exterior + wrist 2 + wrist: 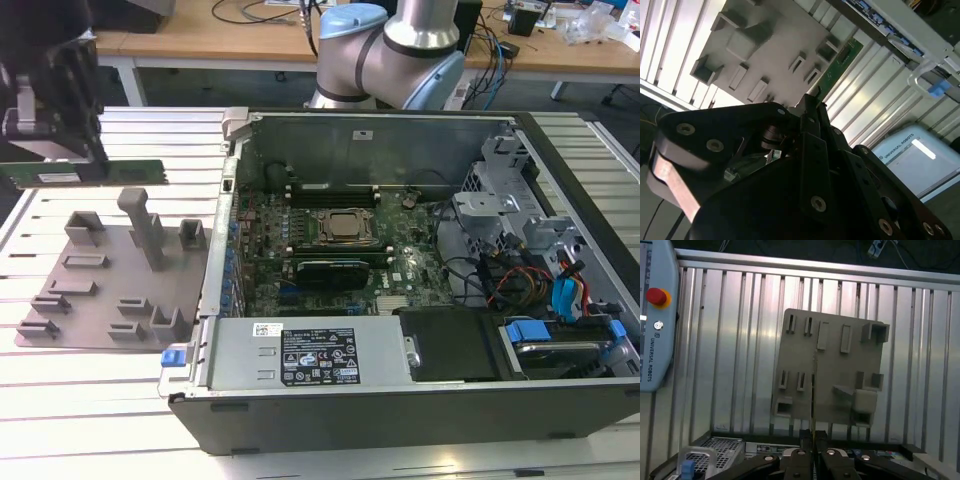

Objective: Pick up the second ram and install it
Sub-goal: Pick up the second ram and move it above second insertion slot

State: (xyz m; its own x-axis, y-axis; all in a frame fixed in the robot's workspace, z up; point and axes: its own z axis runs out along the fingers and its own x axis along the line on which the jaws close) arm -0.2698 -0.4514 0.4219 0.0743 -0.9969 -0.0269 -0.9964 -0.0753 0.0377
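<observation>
The second ram [135, 170] is a long green stick held level in the air above the far end of the grey fixture plate [110, 285], at the exterior view's left. My gripper [95, 158] is shut on its middle from above. In the first wrist view the second ram [813, 390] shows edge-on as a thin line running out from my gripper [813, 437] over the fixture plate [830, 375]. In the second wrist view its green end [837, 67] sticks out past the dark fingers [812, 115].
The open computer case [400, 400] lies to the exterior view's right of the plate, with the CPU socket [345, 228] and long black slots [330, 190] on the motherboard. A teach pendant [655, 315] lies on the slatted table [100, 420].
</observation>
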